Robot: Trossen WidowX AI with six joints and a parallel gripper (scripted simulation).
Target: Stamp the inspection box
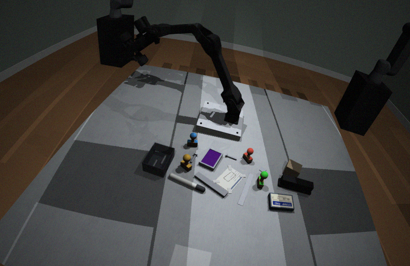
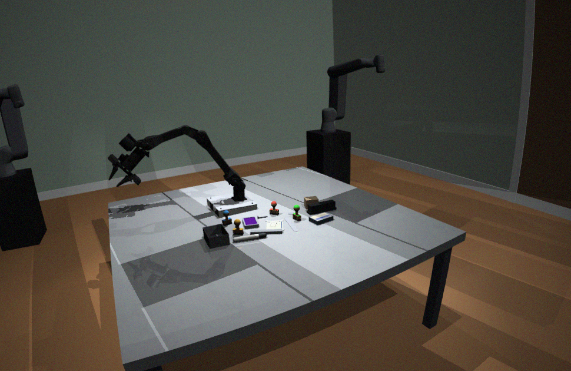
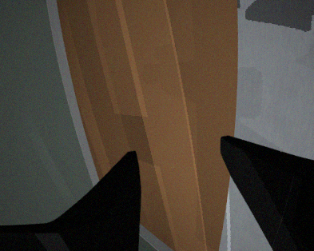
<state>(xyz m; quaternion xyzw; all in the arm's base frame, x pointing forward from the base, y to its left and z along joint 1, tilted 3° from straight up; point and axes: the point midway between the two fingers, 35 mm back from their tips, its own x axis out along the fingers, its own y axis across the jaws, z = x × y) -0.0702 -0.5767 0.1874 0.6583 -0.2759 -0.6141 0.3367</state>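
Observation:
My gripper (image 2: pixel 113 182) (image 3: pixel 179 151) is open and empty, high beyond the table's far left side, away from the objects. Four-colour knobbed stamps stand upright: blue (image 1: pixel 193 135) (image 2: pixel 226 213), yellow (image 1: pixel 186 157) (image 2: pixel 237 222), red (image 1: pixel 250 151) (image 2: pixel 273 204) and green (image 1: pixel 263 175) (image 2: pixel 296 207). I cannot read which is PASS. The open purple ink pad (image 1: pixel 211 158) (image 2: pixel 249 221) lies between the yellow and red stamps. The cream card (image 1: pixel 224 182) (image 2: pixel 274 225) is taped down nearer the front, with a small outlined box. I make out no print in it.
A black open bin (image 1: pixel 150 167) stands left of the yellow stamp. A white marker (image 1: pixel 183 180) and a grey bar (image 1: pixel 211 184) lie left of the card, a pale ruler (image 1: pixel 245 189) right of it. A closed stamp-pad tin (image 1: pixel 281 201), a black stapler-like object (image 1: pixel 295 184) and a tan block (image 1: pixel 292 167) are farther right.

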